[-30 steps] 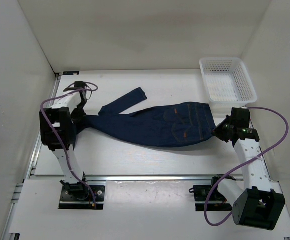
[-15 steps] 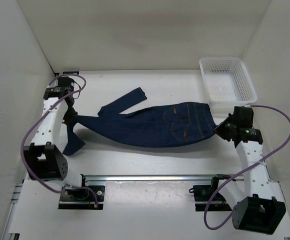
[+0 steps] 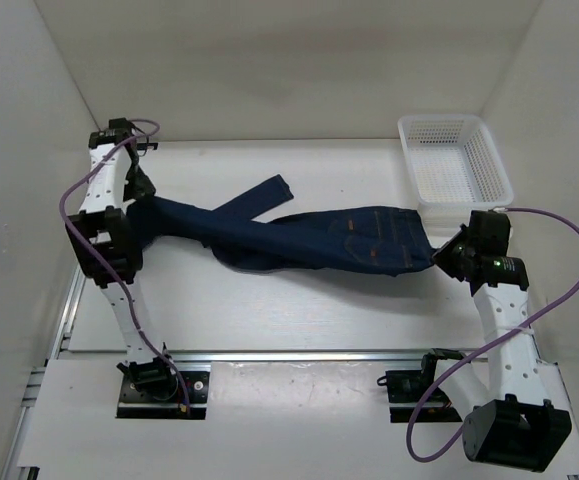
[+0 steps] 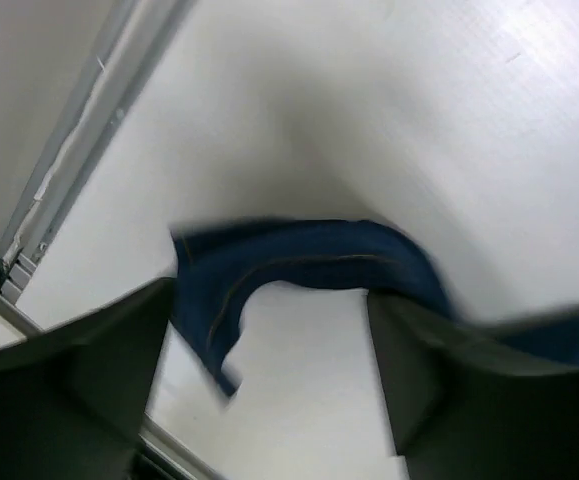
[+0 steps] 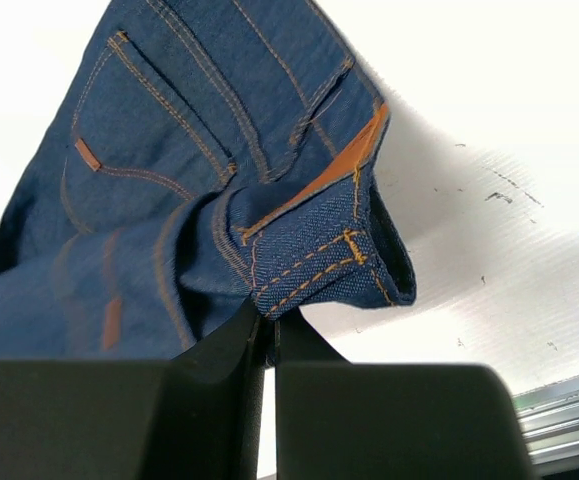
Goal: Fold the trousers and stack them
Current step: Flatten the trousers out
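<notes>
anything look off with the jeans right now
Yes. The trousers lie skewed: one leg splays toward the back instead of along the other, and the waistband is crumpled where the right hand pinches it.

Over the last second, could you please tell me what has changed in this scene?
The left gripper moved away from the bases and slightly left, pulling one leg end of the trousers with it, so they now lie stretched out longer and narrower. In its wrist view its fingers stand apart. The right gripper stayed shut on the waistband, and the white basket did not move.
</notes>
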Controlling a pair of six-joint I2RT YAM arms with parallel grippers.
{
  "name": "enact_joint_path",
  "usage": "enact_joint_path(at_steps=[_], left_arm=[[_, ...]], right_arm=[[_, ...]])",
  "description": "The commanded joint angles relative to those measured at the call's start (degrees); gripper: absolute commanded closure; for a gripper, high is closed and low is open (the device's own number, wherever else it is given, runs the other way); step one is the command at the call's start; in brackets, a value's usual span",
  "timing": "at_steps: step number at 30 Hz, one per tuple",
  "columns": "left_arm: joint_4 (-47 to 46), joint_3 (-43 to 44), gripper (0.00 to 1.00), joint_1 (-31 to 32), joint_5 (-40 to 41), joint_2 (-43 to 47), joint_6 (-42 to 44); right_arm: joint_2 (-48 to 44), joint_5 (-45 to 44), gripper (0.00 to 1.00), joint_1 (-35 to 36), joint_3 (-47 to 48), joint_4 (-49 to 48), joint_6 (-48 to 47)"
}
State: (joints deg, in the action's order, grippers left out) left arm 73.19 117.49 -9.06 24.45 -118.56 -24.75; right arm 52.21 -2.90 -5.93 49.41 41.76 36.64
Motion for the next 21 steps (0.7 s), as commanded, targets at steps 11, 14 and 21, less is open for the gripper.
enact_joint_path(at_steps=[11,14,21], left_arm=[[-7.62,-34.56,0.07,-6.92,-5.9,26.27,-6.87],[-8.24,-42.93,0.05,-8.34,-6.17,28.47,-11.69],[-12.63,-52.82,0.0,-12.56,-12.58,36.47,-16.73]], right_arm=[[-0.17,0.08,0.99,-0.13,0.87,-1.15,-1.75],[-0.17,0.08,0.99,-0.13,0.87,-1.15,-1.75],[-0.7,2.63,0.99,-0.13,-0.36,-1.68,-1.23]])
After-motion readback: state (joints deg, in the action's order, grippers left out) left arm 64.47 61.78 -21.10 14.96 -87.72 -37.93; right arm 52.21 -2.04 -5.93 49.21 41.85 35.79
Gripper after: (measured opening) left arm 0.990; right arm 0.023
